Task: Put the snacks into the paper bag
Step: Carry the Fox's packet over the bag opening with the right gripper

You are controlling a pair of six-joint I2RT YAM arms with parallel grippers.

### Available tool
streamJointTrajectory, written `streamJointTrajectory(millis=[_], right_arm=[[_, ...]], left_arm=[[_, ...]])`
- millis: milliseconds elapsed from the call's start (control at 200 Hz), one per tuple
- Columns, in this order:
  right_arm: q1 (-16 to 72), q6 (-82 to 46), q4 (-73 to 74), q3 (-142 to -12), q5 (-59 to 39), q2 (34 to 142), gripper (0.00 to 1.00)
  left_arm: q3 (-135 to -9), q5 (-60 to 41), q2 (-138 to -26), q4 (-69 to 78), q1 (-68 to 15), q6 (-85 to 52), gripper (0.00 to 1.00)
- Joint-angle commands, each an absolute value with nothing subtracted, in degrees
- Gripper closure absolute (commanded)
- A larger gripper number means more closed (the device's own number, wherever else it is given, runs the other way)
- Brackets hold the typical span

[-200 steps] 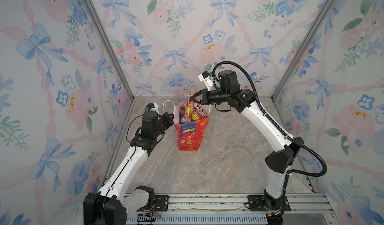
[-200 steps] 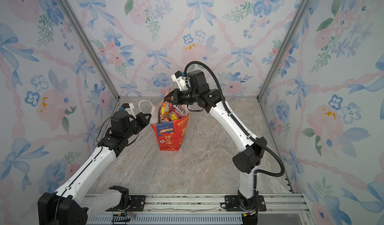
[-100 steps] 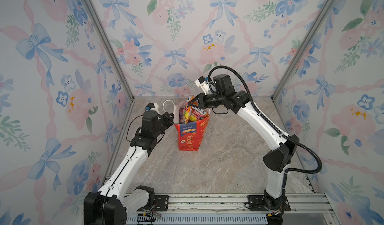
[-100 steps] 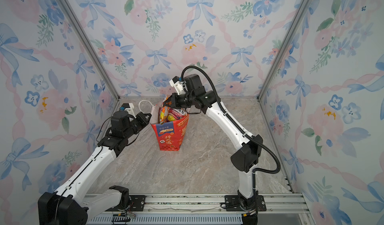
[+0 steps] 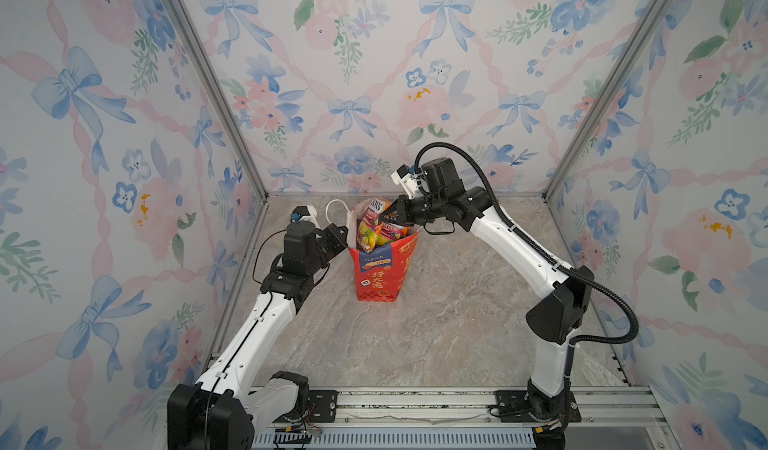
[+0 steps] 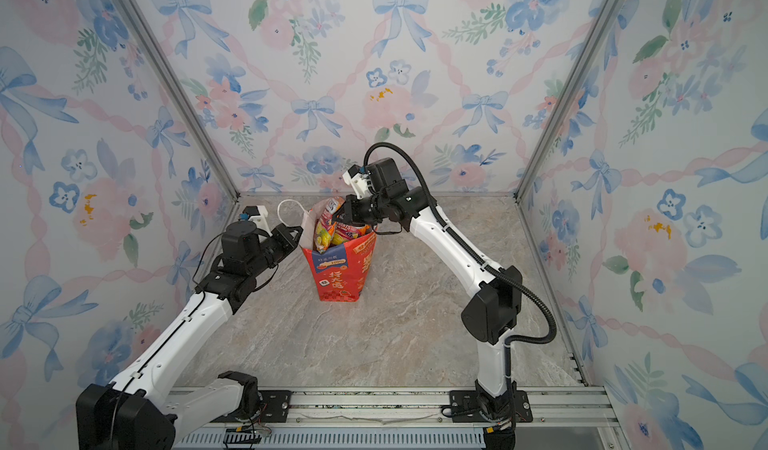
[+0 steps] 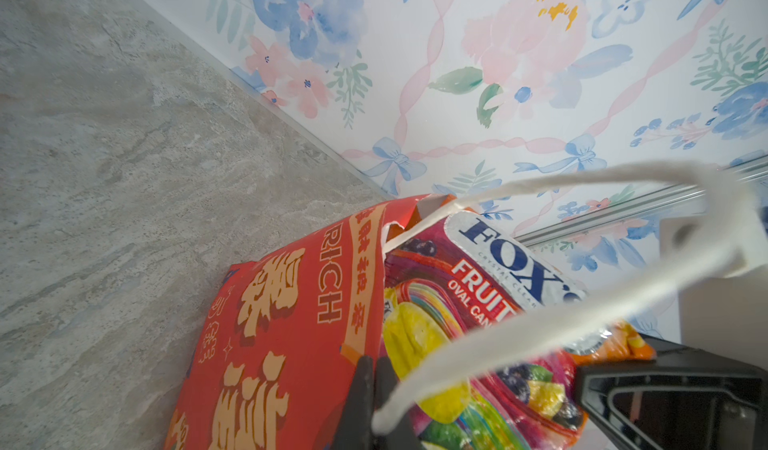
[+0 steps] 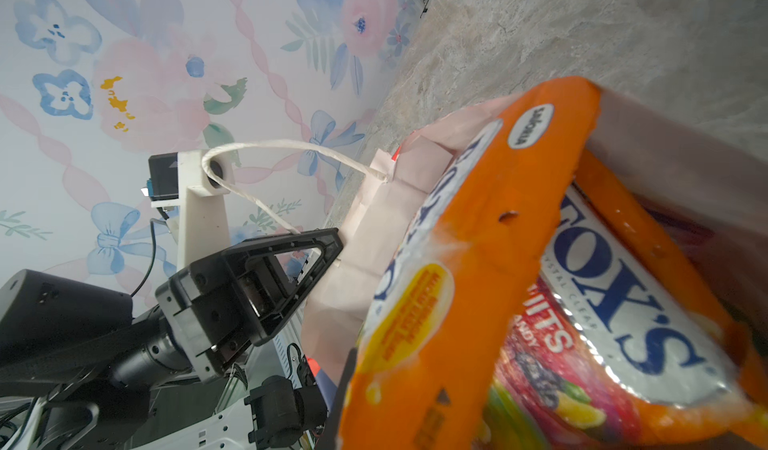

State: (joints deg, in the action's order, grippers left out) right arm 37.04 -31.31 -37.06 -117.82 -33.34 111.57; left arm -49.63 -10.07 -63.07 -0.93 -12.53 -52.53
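The red paper bag (image 5: 376, 275) (image 6: 338, 277) stands upright mid-table, stuffed with snacks (image 5: 371, 229) (image 6: 328, 229) that stick out of its mouth. My left gripper (image 5: 343, 235) (image 6: 297, 235) (image 7: 375, 371) is shut on the bag's left rim, beside a red FOX'S packet (image 7: 478, 302). The bag's white cord handle (image 7: 540, 323) loops past it. My right gripper (image 5: 388, 217) (image 6: 343, 216) (image 8: 357, 389) is shut on an orange FOX'S packet (image 8: 490, 260), held in the bag's mouth against another FOX'S packet (image 8: 615, 315). One right finger is hidden behind the orange packet.
Floral walls with metal corner posts (image 5: 216, 94) close in the marble table (image 5: 436, 323) on three sides. A metal rail (image 5: 415, 402) carrying both arm bases runs along the front edge. My left gripper's frame (image 8: 257, 285) touches the bag's white inner wall (image 8: 374, 219).
My right gripper has come down with the orange packet, into the bag's mouth. The left arm and the bag have stayed put.
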Motion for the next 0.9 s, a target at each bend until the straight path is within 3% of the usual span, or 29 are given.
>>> streamJointTrajectory(millis=[0,40,90,220,570,895], right_arm=[[36.6,-32.1,-39.1,-117.9,-34.2,111.8,0.95],[36.6,-31.9,-39.5,-118.3,-34.2,111.7,0.92],[36.5,-31.7,-40.1,-118.8,-33.8,111.4,0.78],[36.6,-29.2,-44.5,-121.6,-31.2,110.9,0.68],[37.6,-21.6,-58.5,-135.3,-21.8,111.9,0.63],[39.1,-24.5,-51.8,-138.0,-31.1,114.1,0.63]], left_arm=[[-50.4,-10.0,-63.3,0.4,-12.0,-52.2,1.0],[-50.4,-10.1,-63.3,0.4,-12.0,-52.2,1.0],[-50.4,-10.1,-63.4,0.4,-12.0,-52.2,1.0],[-50.5,-10.1,-63.4,0.4,-12.0,-52.2,1.0],[-50.9,-10.3,-64.0,0.4,-12.1,-52.2,1.0],[-51.0,-10.2,-64.0,0.4,-12.1,-52.2,1.0]])
